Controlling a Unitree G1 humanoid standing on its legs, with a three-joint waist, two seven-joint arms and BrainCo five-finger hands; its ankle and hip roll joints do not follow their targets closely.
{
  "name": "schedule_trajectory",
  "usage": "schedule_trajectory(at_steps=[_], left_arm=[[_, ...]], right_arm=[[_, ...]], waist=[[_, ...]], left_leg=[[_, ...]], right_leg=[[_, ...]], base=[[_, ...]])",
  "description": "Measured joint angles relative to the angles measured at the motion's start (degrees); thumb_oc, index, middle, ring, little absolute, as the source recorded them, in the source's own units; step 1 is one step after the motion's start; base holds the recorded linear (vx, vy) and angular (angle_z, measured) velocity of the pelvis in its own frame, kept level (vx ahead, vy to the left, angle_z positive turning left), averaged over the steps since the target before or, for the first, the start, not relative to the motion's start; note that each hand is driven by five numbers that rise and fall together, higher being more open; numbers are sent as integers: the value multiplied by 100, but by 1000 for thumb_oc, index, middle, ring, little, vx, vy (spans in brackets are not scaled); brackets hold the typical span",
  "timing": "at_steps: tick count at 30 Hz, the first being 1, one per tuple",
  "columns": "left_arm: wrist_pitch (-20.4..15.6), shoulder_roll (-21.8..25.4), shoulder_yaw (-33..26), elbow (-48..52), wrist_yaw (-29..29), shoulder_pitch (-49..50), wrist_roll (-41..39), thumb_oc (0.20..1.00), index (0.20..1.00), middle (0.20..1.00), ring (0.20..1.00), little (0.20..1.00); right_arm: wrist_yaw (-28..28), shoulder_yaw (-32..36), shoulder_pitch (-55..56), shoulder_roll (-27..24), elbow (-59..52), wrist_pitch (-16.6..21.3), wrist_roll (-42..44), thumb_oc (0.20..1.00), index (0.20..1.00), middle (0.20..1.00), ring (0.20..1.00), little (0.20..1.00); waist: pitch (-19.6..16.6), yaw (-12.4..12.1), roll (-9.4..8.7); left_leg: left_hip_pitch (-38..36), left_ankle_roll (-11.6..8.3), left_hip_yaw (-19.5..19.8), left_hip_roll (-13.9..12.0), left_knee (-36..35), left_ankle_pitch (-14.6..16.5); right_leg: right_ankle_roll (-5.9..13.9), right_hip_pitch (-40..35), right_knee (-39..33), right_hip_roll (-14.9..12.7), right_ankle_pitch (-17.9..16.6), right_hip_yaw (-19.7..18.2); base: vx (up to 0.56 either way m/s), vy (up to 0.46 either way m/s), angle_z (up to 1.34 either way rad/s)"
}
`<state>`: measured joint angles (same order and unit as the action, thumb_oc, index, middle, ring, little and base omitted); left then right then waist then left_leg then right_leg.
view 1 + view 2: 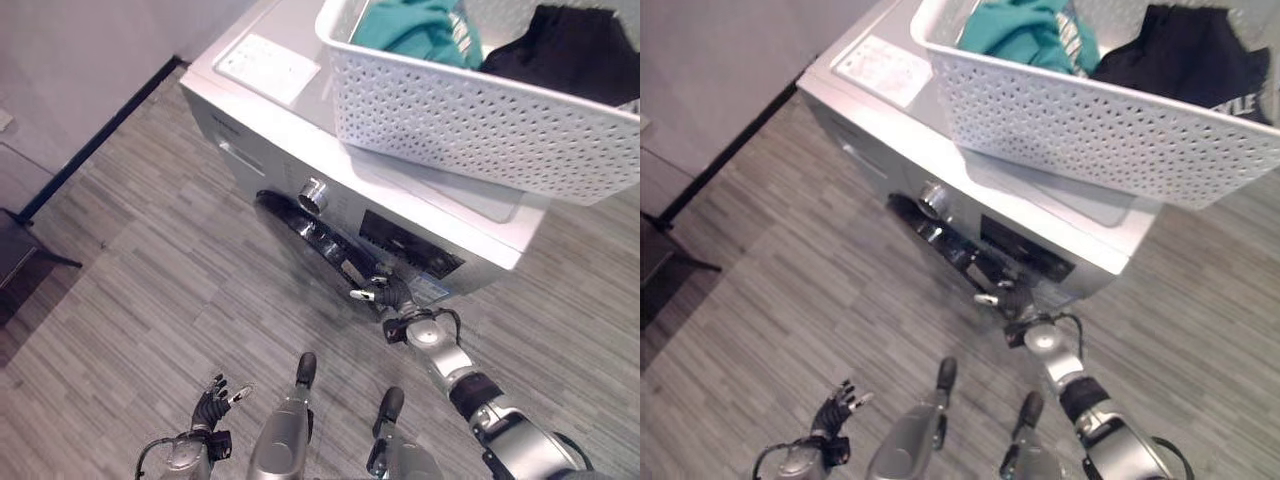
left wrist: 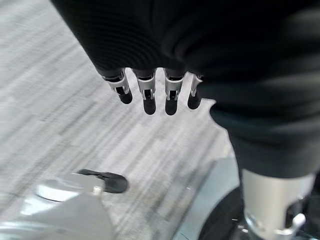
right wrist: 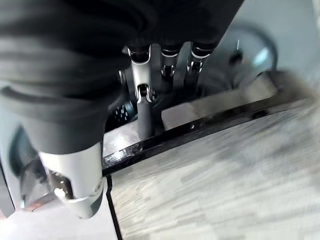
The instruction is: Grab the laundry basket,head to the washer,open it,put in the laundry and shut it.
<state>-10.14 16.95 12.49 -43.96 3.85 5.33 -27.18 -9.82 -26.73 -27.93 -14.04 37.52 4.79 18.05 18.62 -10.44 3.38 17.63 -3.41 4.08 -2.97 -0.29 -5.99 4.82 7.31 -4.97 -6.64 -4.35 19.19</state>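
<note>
The white perforated laundry basket (image 1: 470,120) stands on top of the white washer (image 1: 290,120), with a teal garment (image 1: 415,30) and a black garment (image 1: 575,50) inside it. The washer's dark round door (image 1: 300,225) on the front stands slightly ajar. My right hand (image 1: 393,297) is at the door's near edge, its fingers (image 3: 142,95) hooked over the dark rim (image 3: 210,125). My left hand (image 1: 212,400) hangs low over the floor at the lower left, with relaxed fingers (image 2: 147,92) that hold nothing.
A silver dial (image 1: 314,194) and a dark control panel (image 1: 410,245) sit above the door. A wall with a black skirting (image 1: 100,130) runs along the left, and a dark piece of furniture (image 1: 20,250) stands by it. Grey plank floor (image 1: 150,300) lies before the washer.
</note>
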Motion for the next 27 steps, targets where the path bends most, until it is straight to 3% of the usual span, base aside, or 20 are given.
schedule_trajectory(at_steps=[6,14,17,20,23,27], left_arm=[[-28,-10,31,10,119,-331,-2,1000,1000,1000,1000,1000],[-195,-51,167,525,439,-634,-405,1000,1000,1000,1000,1000],[-214,-50,153,864,564,-627,-438,1000,1000,1000,1000,1000],[-240,-28,101,966,671,-583,-445,1000,1000,1000,1000,1000],[-245,12,-71,1101,730,-372,-446,1000,1000,1000,1000,1000],[-330,347,-93,1496,767,-378,-328,1000,1000,1000,1000,1000]], right_arm=[[7,-375,115,81,-12,248,198,1000,1000,1000,1000,1000],[-189,-966,-100,751,592,325,966,1000,1000,1000,1000,1000],[347,-1531,-152,1203,929,108,1959,1000,1000,1000,1000,1000],[772,-1458,-182,1878,1455,-110,3137,1000,1000,1000,1000,1000],[978,-1107,-195,2192,1529,-125,4026,1000,1000,1000,1000,1000],[987,-1188,-124,1824,1250,61,4173,1000,1000,1000,1000,1000]], waist=[[40,33,-4],[39,13,-3],[70,-324,125],[97,-746,345],[65,-892,416],[46,-904,383]], left_leg=[[74,21,20,56,-5,-23],[42,-96,17,-103,-36,-85],[-5,-181,161,-190,-44,-145],[-179,-265,326,-210,-161,-175],[-163,-296,454,-199,-232,-186],[-297,-281,576,-178,-356,-286]], right_leg=[[14,70,-1,-48,3,39],[-73,53,-1,132,17,12],[-140,-35,-2,246,27,96],[-159,-242,-3,285,110,254],[-151,-274,-1,282,112,374],[-120,-425,-1,273,146,477]], base=[[15,31,5],[-10,-36,-5],[-44,-144,17],[-23,-97,28],[-49,-120,24],[-40,-97,19]])
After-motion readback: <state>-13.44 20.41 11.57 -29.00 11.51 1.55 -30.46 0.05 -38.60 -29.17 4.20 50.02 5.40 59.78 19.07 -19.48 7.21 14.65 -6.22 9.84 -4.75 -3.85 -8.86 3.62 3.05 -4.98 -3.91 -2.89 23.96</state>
